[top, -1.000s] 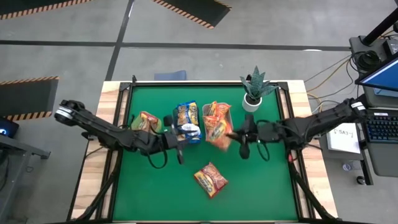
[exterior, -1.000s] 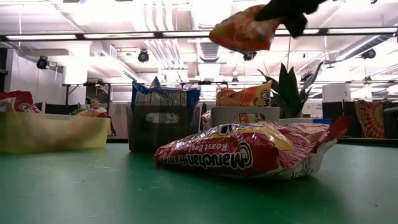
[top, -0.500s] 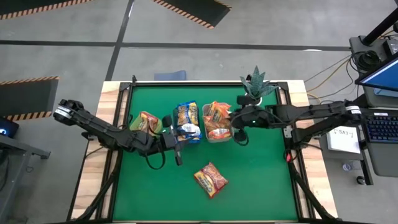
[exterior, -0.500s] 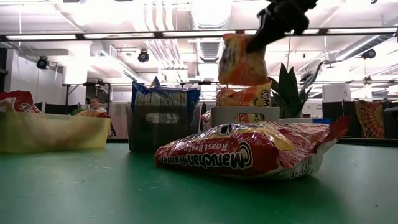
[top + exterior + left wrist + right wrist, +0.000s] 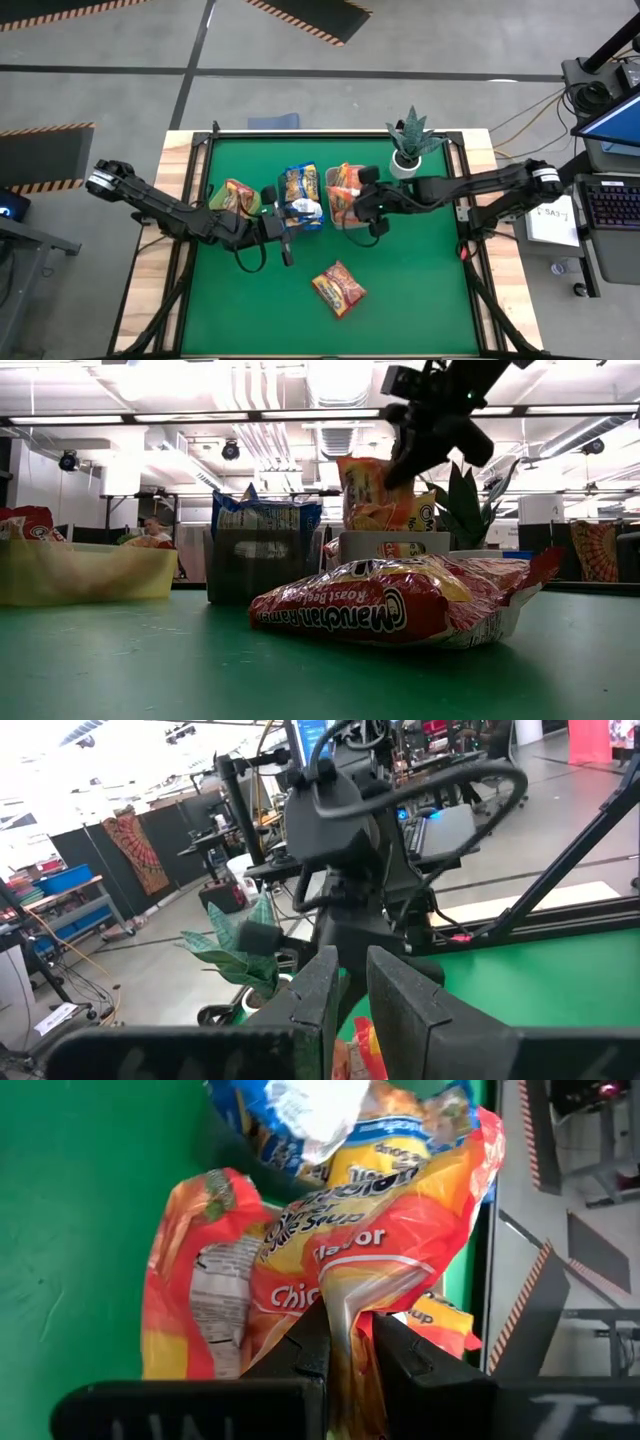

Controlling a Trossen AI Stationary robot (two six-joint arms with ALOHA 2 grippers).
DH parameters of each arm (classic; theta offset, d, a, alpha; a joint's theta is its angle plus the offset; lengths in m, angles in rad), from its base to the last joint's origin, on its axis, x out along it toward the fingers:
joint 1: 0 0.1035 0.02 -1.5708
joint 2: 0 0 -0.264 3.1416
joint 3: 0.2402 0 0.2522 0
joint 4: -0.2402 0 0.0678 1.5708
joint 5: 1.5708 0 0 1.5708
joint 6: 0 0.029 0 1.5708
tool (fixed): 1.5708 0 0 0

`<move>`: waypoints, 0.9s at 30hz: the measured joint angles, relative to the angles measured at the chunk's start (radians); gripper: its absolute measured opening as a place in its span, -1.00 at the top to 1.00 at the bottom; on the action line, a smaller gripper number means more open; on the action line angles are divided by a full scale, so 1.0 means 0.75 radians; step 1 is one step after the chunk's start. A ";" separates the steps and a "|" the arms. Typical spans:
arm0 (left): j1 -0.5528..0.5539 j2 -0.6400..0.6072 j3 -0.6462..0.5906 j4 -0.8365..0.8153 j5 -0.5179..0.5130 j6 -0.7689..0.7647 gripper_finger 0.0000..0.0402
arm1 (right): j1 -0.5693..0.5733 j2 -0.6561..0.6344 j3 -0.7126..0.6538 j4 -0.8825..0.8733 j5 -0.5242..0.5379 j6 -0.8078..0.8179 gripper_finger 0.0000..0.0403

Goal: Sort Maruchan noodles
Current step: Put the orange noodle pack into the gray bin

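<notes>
My right gripper [image 5: 366, 206] is shut on an orange noodle packet [image 5: 372, 495], which stands upright over the pale bin [image 5: 393, 546] at mid table. Another orange packet [image 5: 415, 512] leans in that bin. The dark bin [image 5: 300, 200] beside it holds blue-and-yellow packets [image 5: 265, 515]. The yellow bin [image 5: 85, 572] on the left holds red ones. One red packet [image 5: 338, 288] lies flat on the green mat near the front. My left gripper [image 5: 287, 238] hovers shut in front of the dark bin, with nothing between its fingers [image 5: 318, 995]. My right gripper pinches the orange packet's upper end [image 5: 345, 1302] between its two fingers, the plastic bunched into a narrow fold there. The fingers slant down from the table's right side. The packet hangs upright below them, its lower end [image 5: 365, 525] at the pale bin's rim.
A potted plant [image 5: 412, 142] stands at the far right of the mat, just behind my right arm. The three bins stand in a row across the middle. Open green mat lies to the near left and near right of the red packet.
My right gripper has moved toward the table's left and down to the pale bin, rolling its wrist. The orange packet, first lying flat high above the table, has turned upright and sunk to the bin.
</notes>
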 joint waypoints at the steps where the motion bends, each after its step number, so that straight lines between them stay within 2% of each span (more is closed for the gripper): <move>1: 0.000 0.002 0.000 0.000 0.000 0.000 0.80 | 0.000 0.014 0.000 0.002 0.001 -0.001 0.87; 18: 0.000 0.005 0.000 0.000 0.001 0.001 0.80 | 0.002 0.263 0.005 0.008 0.007 0.006 0.87; 27: 0.000 0.006 0.000 -0.001 0.001 0.001 0.80 | 0.000 0.297 0.004 0.005 -0.041 0.013 0.87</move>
